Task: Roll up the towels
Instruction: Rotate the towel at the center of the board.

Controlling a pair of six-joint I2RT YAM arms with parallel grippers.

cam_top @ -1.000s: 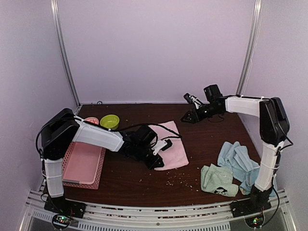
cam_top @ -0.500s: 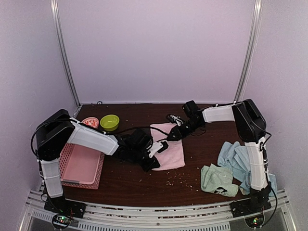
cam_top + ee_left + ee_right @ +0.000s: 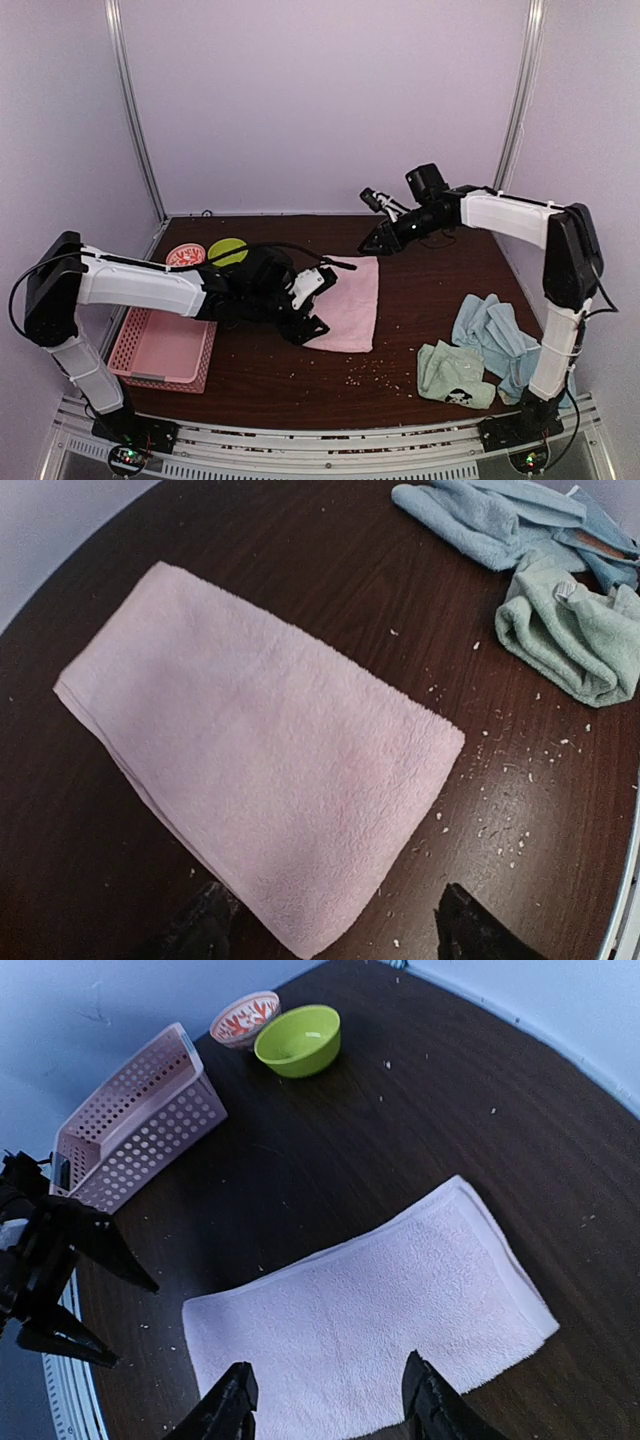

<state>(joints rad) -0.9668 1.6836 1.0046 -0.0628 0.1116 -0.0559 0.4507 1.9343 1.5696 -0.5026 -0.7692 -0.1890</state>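
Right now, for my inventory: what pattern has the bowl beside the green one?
The bowl: white with red-orange markings, clearest from the right wrist.

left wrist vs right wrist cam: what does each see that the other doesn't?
Left wrist only: the light blue towels and the mint green towel, bunched side by side. Right wrist only: the pink basket, green bowl, patterned bowl and the left gripper, open. Both: the pink towel lying flat, not rolled, on the dark table.
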